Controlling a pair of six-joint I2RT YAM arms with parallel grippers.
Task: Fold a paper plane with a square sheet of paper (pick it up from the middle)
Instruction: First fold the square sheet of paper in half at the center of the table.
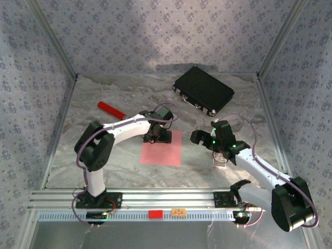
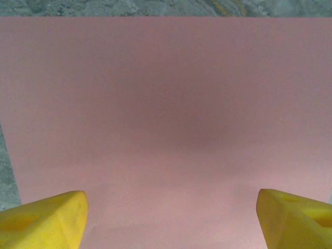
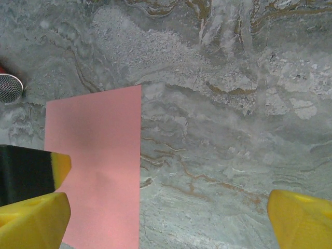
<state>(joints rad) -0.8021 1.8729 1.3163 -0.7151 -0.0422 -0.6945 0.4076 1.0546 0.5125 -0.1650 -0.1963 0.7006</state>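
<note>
Currently the left gripper (image 2: 168, 224) hangs low over the sheet (image 2: 166, 119), jaws wide apart, nothing clamped. Its yellow fingertips (image 2: 44, 220) sit at the near corners of the wrist view. Pink runs between them and straight ahead to the sheet's far edge, which lies parallel to the finger line. So the sheet is directly under and forward of this gripper; touching or just above, cannot tell. It is square, so there is no long axis to line up with, and its edges look squared to the jaws. It lies flat on the table (image 1: 129, 174) with no crease seen, so folding is judged not started.

The right gripper (image 3: 166, 224) is also spread open and empty, over bare marble. The sheet (image 3: 98, 161) lies to its left and a bit ahead, its edge showing in the gap between the fingers. The left arm is clearly nearer, so the middle pick looks like its job. Thin flat paper may slip or crumple in a pinch.

From above, the left gripper (image 1: 157, 136) is over the sheet's (image 1: 162, 148) far edge and the right gripper (image 1: 199, 138) is just beside it. Further left of the left gripper lies a red cylinder (image 1: 110, 109) with a grey cap (image 3: 9, 87), apart from the sheet. The black case (image 1: 203, 90) is farthest, beyond both grippers, shut, contents hidden.
</note>
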